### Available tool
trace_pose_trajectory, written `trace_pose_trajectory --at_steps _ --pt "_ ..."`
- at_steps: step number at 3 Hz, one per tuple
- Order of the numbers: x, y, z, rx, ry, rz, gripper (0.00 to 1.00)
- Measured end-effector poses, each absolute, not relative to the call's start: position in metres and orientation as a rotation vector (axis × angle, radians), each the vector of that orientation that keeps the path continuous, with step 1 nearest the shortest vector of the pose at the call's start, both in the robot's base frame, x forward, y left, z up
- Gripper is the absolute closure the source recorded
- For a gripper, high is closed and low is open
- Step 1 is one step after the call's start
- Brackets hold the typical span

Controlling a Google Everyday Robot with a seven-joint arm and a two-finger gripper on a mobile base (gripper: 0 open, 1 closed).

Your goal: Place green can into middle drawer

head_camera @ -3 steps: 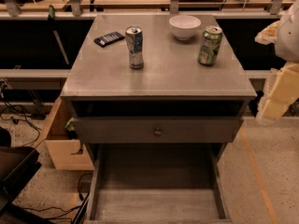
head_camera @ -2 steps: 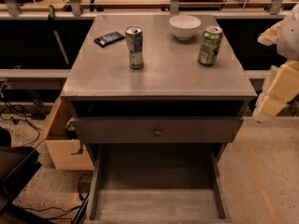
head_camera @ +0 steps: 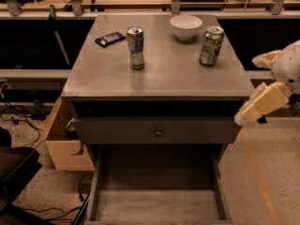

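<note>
Robot lab, floor cables (head_camera: pixel 19 112), metal railing (head_camera: pixel 140 5), gripper (head_camera: pixel 256 91) right of cabinet (head_camera: pixel 159 76)

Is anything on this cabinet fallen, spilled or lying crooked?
Nothing spilled or fallen. The green can, the taller can and the bowl stand upright; only the black device lies askew. The gripper hangs right of the cabinet.

shiny metal green can (head_camera: pixel 211 46); matt grey cabinet (head_camera: pixel 159 76); pale matt plastic claw (head_camera: pixel 260 106) beside the cabinet.
</note>
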State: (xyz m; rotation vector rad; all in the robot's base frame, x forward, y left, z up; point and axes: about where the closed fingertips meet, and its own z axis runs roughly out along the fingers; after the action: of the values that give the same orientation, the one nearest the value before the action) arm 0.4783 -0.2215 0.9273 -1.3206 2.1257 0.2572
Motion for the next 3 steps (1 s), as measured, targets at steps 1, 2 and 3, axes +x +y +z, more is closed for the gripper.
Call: trace_pose_trajectory --at_steps 1,2,3 --pt "0.522 -0.211 0.927 -1.179 1.938 0.346 0.00" --pt "0.565 -0.209 0.940 -1.027 1.803 0.344 0.00" --pt "0.583 -0.215 0.951 -0.959 1.772 0.288 0.00"
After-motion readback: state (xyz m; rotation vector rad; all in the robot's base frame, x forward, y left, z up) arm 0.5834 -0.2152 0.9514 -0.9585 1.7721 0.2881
